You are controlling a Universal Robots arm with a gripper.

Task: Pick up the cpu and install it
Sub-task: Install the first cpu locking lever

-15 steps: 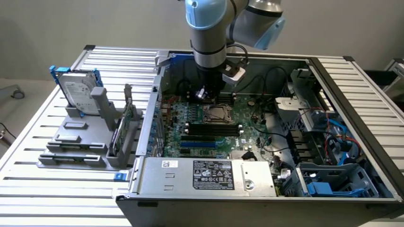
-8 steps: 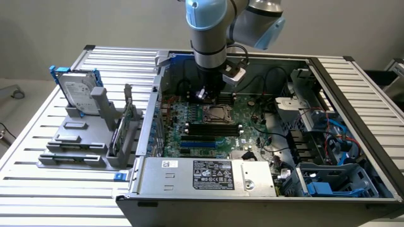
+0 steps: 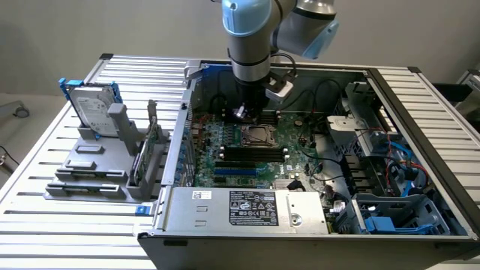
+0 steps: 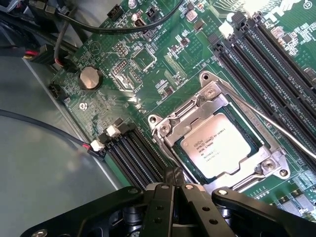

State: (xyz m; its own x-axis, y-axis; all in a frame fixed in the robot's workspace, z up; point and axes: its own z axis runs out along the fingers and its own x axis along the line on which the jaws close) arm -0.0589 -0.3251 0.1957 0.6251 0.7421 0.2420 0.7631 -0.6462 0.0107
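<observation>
While the arm (image 3: 251, 39) reaches down into the open computer case (image 3: 420, 112) in the exterior view, its gripper (image 3: 245, 112) hangs just above the motherboard (image 3: 248, 152), a little to the far left of the socket (image 3: 259, 135). That socket sits near the middle of the board, with black memory slots (image 3: 253, 154) just on its near side and blue slots nearer still. A power supply (image 3: 248, 208) with a white label lies along the case's near edge. Outside the case, on the exterior view's left, a grey rack (image 3: 98, 163) on the slatted table (image 3: 45, 225) holds a hard drive (image 3: 94, 107) upright in a blue bracket. From the wrist view, the black fingers (image 4: 170, 182) are pressed together with nothing between them, their tips just beside the socket's frame. The cpu (image 4: 215, 148) lies flat inside the socket, its silvery top and printed text facing up, with the metal frame (image 4: 170, 121) around it and the thin retaining lever (image 4: 266, 121) running along one side. A round coin battery (image 4: 90, 77) sits on the board well apart from the socket, and black cables (image 4: 98, 27) cross the board's edge.
</observation>
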